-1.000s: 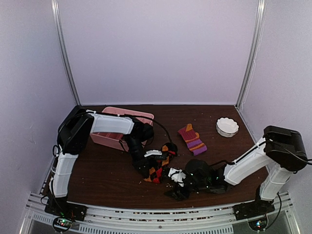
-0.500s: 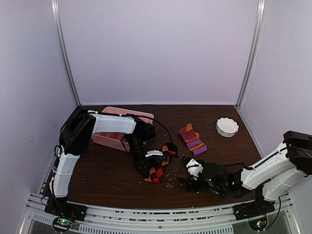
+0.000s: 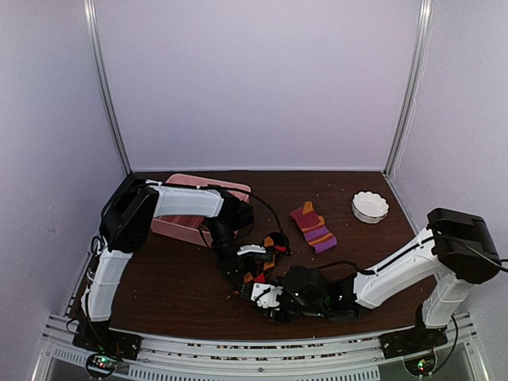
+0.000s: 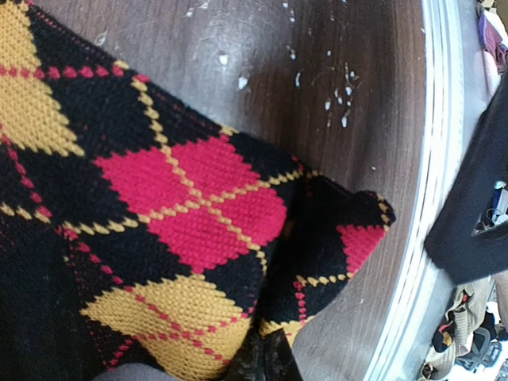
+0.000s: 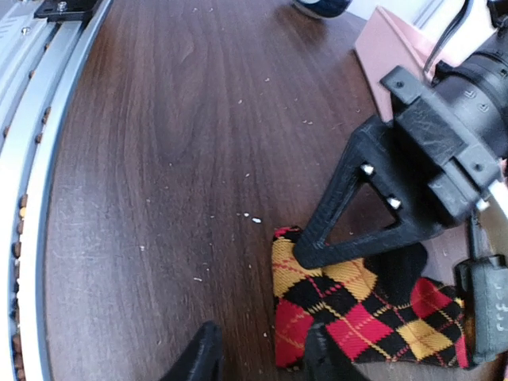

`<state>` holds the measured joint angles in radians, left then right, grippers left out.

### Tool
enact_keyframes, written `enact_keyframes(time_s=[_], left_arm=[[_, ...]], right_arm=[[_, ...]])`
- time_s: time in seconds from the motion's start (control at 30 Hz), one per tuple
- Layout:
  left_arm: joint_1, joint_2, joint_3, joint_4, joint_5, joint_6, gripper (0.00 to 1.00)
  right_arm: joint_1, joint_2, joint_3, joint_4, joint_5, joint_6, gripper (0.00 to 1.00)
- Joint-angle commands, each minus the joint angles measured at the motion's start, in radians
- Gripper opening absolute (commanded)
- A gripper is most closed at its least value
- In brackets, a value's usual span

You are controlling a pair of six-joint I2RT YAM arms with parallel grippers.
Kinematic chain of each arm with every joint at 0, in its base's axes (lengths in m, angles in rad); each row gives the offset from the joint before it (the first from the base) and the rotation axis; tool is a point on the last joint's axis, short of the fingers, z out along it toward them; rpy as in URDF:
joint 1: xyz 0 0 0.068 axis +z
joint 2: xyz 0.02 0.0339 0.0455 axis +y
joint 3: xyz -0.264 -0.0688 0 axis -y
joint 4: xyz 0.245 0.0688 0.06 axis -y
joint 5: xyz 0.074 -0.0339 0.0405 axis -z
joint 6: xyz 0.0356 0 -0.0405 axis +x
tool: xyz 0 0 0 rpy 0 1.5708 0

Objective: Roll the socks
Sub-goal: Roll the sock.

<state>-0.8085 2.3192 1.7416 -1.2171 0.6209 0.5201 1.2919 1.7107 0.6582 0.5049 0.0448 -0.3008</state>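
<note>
A black, red and yellow argyle sock (image 3: pixel 259 264) lies crumpled on the dark table, near the middle front. My left gripper (image 3: pixel 238 270) is shut on its edge; in the left wrist view the closed fingertips (image 4: pixel 266 361) pinch the knit (image 4: pixel 190 198). My right gripper (image 5: pixel 258 357) is open at the sock's near corner (image 5: pixel 349 313). One finger (image 5: pixel 321 357) hovers over the fabric and the other over bare wood. The left gripper's black finger (image 5: pixel 333 230) presses on the same sock. A second sock (image 3: pixel 312 226), striped purple, orange and dark red, lies flat further back.
A pink tray (image 3: pixel 190 208) stands at the back left behind the left arm, and its corner shows in the right wrist view (image 5: pixel 389 40). A white bowl (image 3: pixel 370 206) sits at the back right. The metal rail (image 5: pixel 32 159) runs along the table's front edge. Crumbs dot the wood.
My right gripper swung out to the right, then came back left to the argyle sock's near corner, and its jaws narrowed. The left gripper stayed shut on the sock.
</note>
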Motion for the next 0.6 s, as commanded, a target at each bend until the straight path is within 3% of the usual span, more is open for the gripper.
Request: enact_keyframes(time_s=[0.0, 0.3, 0.57], left_arm=[[0.004, 0.065, -0.013, 0.047, -0.103, 0.024, 0.00], [0.008, 0.066, -0.014, 0.044, -0.104, 0.032, 0.00], [0.008, 0.068, -0.013, 0.041, -0.107, 0.034, 0.00]], right_arm=[[-0.030, 0.081, 0.054, -0.046, -0.034, -0.059, 0.32], [-0.057, 0.152, 0.083, -0.014, 0.011, -0.046, 0.32], [-0.057, 0.095, 0.079, -0.033, 0.028, -0.082, 0.35]])
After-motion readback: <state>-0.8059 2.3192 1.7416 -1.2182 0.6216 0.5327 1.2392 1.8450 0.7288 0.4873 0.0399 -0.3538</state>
